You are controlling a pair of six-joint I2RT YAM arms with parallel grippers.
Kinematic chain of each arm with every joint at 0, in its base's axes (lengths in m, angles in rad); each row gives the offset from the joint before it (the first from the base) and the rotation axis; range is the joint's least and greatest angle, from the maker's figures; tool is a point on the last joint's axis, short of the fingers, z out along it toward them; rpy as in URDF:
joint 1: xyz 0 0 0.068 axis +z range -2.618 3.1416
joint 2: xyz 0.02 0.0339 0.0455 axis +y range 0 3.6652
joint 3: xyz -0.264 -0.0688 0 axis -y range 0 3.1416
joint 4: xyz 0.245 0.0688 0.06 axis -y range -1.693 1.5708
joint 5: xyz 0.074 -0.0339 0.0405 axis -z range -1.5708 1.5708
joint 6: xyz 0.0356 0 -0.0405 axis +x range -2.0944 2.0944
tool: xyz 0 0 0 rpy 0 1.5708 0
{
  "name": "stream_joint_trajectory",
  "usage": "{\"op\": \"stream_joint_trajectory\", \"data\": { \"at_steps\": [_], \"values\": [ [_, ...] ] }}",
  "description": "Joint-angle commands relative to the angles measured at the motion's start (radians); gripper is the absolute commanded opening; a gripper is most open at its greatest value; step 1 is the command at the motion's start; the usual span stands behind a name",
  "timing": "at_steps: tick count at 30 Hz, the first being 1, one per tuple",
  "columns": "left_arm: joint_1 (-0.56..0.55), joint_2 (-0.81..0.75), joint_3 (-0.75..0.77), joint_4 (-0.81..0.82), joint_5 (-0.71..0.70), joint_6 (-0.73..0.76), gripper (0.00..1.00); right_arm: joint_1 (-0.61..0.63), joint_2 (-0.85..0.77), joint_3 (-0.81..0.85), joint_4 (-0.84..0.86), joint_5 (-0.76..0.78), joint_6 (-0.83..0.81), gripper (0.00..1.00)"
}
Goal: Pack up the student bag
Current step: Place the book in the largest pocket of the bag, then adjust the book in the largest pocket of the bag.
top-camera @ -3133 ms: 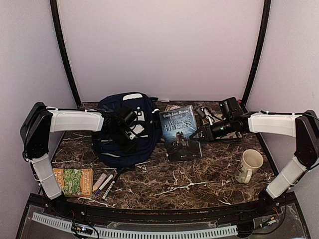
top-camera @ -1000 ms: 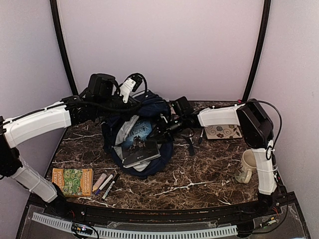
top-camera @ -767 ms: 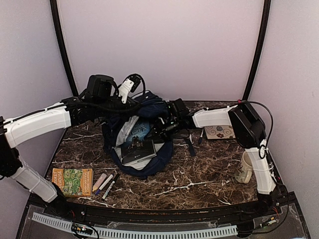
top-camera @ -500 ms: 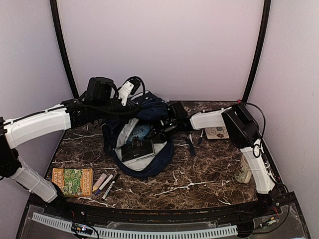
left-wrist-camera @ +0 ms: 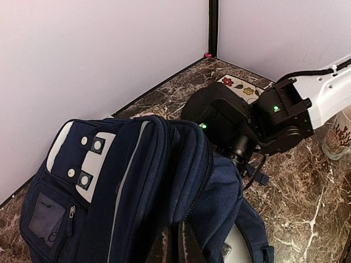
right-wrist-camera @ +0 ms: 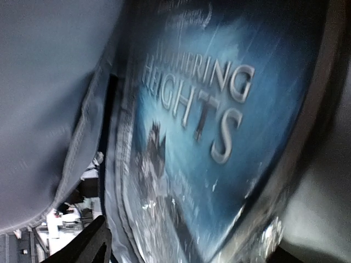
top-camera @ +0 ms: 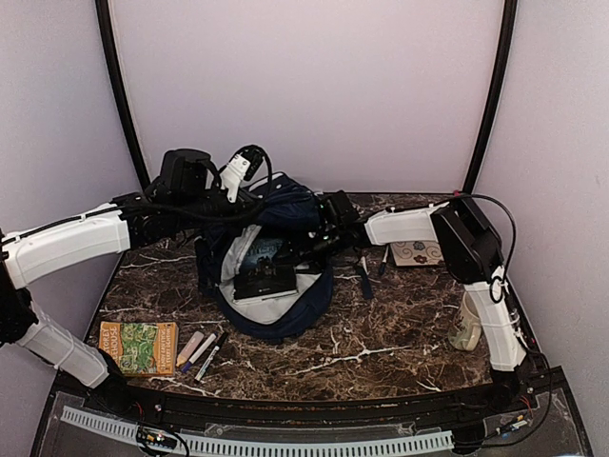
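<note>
R claw (top-camera: 303,249) sits in the mouth of the student bag (top-camera: 276,319). Its fingers stand wide apart in its wrist view, w/ nothing pinched btwn them as far as I can see. The novel (right-wrist-camera: 208,126), "Wuthering Heights" on a blue cover, fills that view right in front. My read: novel is free in the bag, & R arm must back out w/o dragging it along. L claw (left-wrist-camera: 176,244) is clamped tight on the bag's upper rim, lifting it so the opening gapes twd the near side. That's prob. what lets a flat novel slide in.

Near to far: at near left of the table (top-camera: 381,333) a green book (top-camera: 140,347) lies flat. Just right of it, a few markers (top-camera: 200,352) lie side by side. All unpacked, so I'd say the task is early-ish. Near right, a cream mug (top-camera: 468,326) stands upright, partly behind R arm.

Mid-table, left of centre & twd the far wall, is the bag, the biggest thing here. Navy fabric, thin pale stripes, white patches w/ snaps, small zip pocket on the front, pale lining showing in the mouth. It slumps, propped only where L claw has it. A dark strap (top-camera: 363,271) trails to its right. Novel rests tilted in the opening, part sticking out.

Far right, a flowered pad (top-camera: 419,253) lies flat, apart from the bag.
</note>
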Motion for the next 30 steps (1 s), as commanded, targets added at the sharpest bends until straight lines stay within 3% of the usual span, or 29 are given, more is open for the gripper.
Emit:
{"op": "stream_joint_trajectory", "data": {
  "at_steps": [1,15,19,27,30],
  "values": [
    [0.009,-0.093,-0.002,0.165,-0.049,0.026,0.00,0.024,-0.107,-0.088,-0.059,0.090,-0.093,0.77],
    [0.011,-0.115,-0.041,0.197,-0.122,0.039,0.00,0.138,-0.378,-0.350,-0.191,0.362,-0.442,0.80],
    [0.011,-0.123,-0.046,0.204,-0.131,0.038,0.00,0.169,-0.406,-0.359,-0.242,0.418,-0.600,0.64],
    [0.010,-0.134,-0.049,0.207,-0.135,0.037,0.00,0.294,-0.425,-0.304,-0.239,0.721,-0.969,0.35],
    [0.012,-0.137,-0.047,0.204,-0.131,0.035,0.00,0.316,-0.407,-0.300,-0.202,0.798,-1.038,0.32]
  ]
}}
